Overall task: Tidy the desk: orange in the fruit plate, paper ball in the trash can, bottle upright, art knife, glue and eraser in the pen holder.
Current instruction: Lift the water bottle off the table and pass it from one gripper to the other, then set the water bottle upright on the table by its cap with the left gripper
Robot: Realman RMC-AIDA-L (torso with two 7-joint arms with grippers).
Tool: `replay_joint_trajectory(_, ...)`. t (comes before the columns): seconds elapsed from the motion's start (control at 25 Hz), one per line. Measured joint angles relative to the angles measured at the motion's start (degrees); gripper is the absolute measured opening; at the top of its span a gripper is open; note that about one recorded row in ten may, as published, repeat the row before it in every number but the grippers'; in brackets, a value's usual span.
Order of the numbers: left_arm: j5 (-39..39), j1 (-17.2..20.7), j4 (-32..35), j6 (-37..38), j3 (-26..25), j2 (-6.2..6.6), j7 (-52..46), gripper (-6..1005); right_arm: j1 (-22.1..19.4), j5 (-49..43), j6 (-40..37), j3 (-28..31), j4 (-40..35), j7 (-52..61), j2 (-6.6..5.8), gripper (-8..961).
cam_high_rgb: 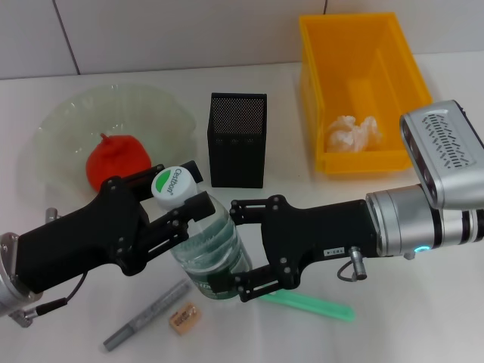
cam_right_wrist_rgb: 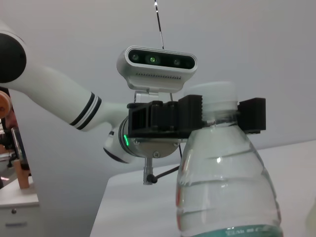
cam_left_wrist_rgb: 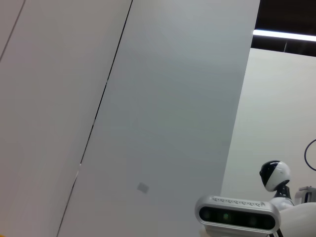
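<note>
My smooth white desk (cam_high_rgb: 423,333) meets a pale panelled wall (cam_high_rgb: 166,34) with thin dark seams along its far edge.

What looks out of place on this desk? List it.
Three small items lie loose on the desk in front of the bottle, not in the pen holder: a grey marker-like stick, the eraser and a green utility-knife-like tool. The left gripper clamps the bottle's neck; the right gripper spans its body.
</note>
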Motion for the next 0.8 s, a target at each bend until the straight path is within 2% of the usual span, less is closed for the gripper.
replay_joint_trajectory(0.28,0.1,0.2,0.2,0.0,-0.1,0.03,-0.1,433,-0.7,-1.5,0.1,0.2,-1.1,0.4,-0.01,832)
replay_joint_trajectory(0.8,0.1,0.9,1.7,0.0,-0.6,0.53,-0.8,433,-4.4,-1.2,-0.9,1.4,-5.2,1.2,-0.26,832)
